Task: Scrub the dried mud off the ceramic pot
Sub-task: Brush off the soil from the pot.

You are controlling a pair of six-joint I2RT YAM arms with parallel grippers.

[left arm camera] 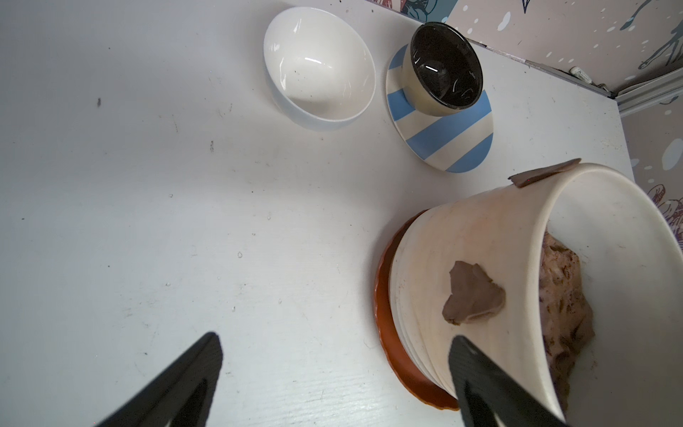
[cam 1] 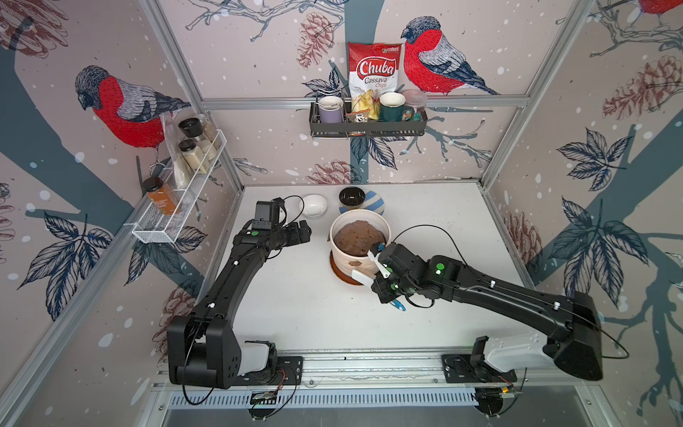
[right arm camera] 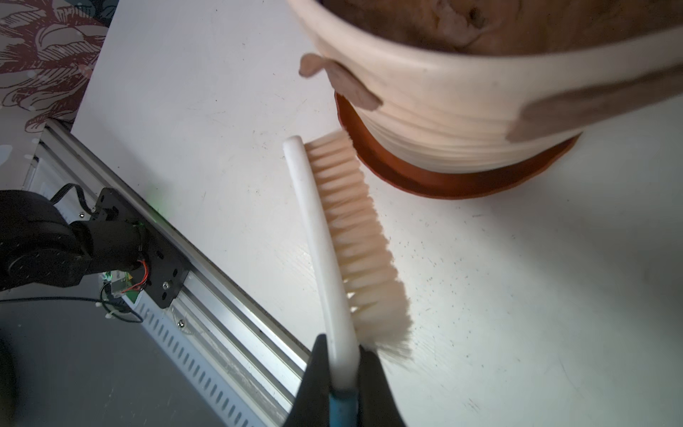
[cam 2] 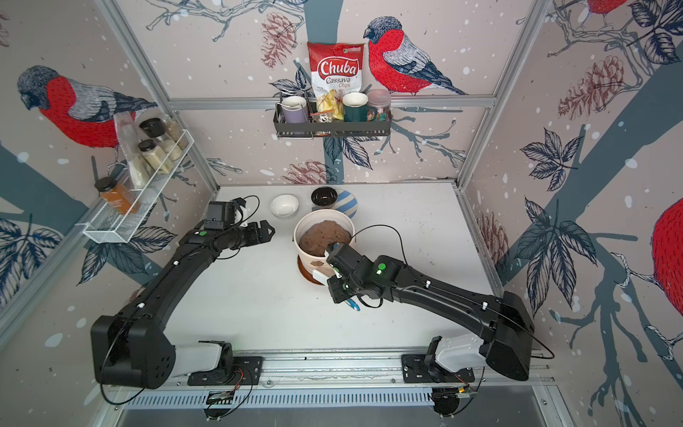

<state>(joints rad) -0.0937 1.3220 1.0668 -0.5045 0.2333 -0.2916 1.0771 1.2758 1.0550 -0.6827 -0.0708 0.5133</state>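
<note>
In a top view the ceramic pot (cam 1: 342,255) is sitting on the desk (cam 1: 295,314) in its brown saucer (cam 1: 337,270), and the left end effector (cam 1: 305,231) is hovering near its side, jaws apart.

Through the left wrist, a matte, flaky patch of dried mud (left arm camera: 473,295) is clinging to the pot's smooth ribbed wall.

Through the right wrist, the right end effector (right arm camera: 342,355) is clamping a white plastic brush (right arm camera: 325,240), its soft pale bristles just beside the saucer. Nothing is bracing the pot, so I'm guessing a hard stroke risks sliding or tipping it, spilling soil (right arm camera: 517,29).

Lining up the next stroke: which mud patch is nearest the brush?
The small peeling patch just beyond the brush tip; the long smear sits farther round the pot.
</note>
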